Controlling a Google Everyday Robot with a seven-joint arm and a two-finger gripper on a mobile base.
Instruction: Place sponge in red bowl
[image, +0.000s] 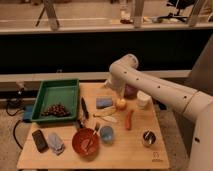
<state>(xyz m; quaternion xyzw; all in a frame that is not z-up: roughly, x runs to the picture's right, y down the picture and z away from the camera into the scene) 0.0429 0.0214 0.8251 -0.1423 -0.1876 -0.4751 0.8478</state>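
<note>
The blue sponge (104, 102) lies flat on the wooden table (125, 152), just right of the green tray. The red bowl (86, 142) stands near the table's front edge, left of centre, with a utensil resting in it. My white arm reaches in from the right and bends down over the back of the table. The gripper (112, 89) hangs at the arm's end, just above and behind the sponge's right end, mostly hidden by the wrist. It holds nothing that I can see.
Around them are a green tray (56, 95) with dark grapes (55, 110), a light-blue cup (106, 133), a yellow fruit (121, 103), a white cup (143, 100), a purple bowl (131, 91), an orange stick (130, 120), a metal can (148, 137), a black phone (39, 140) and a grey-blue bundle (55, 143).
</note>
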